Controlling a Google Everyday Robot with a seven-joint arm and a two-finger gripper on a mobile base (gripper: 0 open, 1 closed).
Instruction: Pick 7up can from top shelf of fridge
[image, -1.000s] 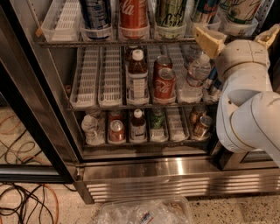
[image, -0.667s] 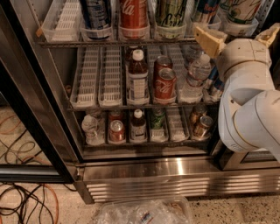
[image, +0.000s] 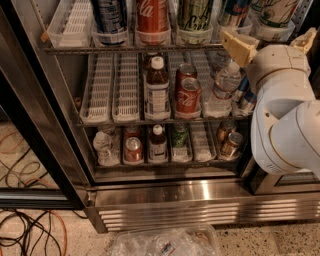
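Eyes on the 7up can (image: 276, 11), right up at the right end of the top shelf (image: 130, 49), close to the front edge. It's pale and whitish with green markings. Only its lower body shows, because the upper part is cut off at the top of the view. It stands upright in a clear plastic lane tray (image: 272, 33).

Along the same front edge, running left, there's a can with blue and red (image: 234, 10), the dark green-and-yellow can (image: 195, 14), the red Coca-Cola can (image: 152, 15) and a dark blue can (image: 110, 12). A white lane tray (image: 75, 20) sits at the left corner.

The gripper (image: 272, 41) is at the fridge's (image: 200, 200) right side, in front of the shelf's right end, with its fingers either side of the 7up can's base. Its 2 tan fingers (image: 239, 46) are spread wide and hold nothing, with the can not touched. The bulky white arm (image: 290, 125) covers the right ends of the 2 lower racks.

Against 0.7 s ago there's no visible change: the gripper is in the same spot with the same spread, and all 5 cans stand where they stood.
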